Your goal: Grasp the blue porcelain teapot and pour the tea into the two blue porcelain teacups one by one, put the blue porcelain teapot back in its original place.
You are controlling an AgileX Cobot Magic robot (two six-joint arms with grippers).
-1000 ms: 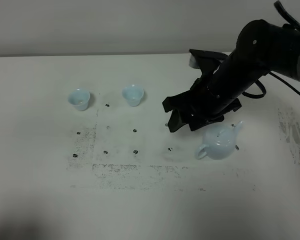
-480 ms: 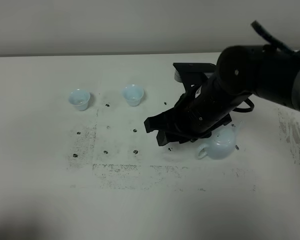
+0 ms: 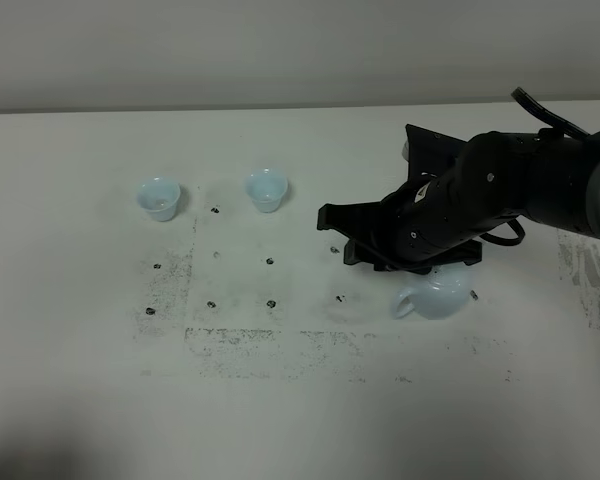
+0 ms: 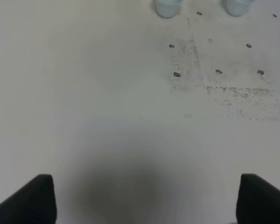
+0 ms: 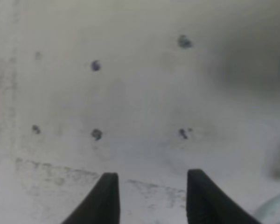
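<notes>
Right claw [image 3: 337, 237]: released, empty, above dotted table [image 3: 280, 400]. Behind fingertips: teapot [image 3: 442, 298], top covered by arm, handle pointing clawward. Ahead, well apart: near teacup [image 3: 265, 190], far teacup [image 3: 158, 198].

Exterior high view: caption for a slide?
Right end effector, open and empty, beside the blue teapot; two teacups stand farther left.

The right gripper [image 3: 335, 236] has swung out toward the counter's [image 3: 100, 380] near edge and drawn back, ending lower and flatter. Its arm [image 3: 500, 190] now covers the blue porcelain teapot's [image 3: 445, 298] lid and upper body, earlier in plain sight.
</notes>
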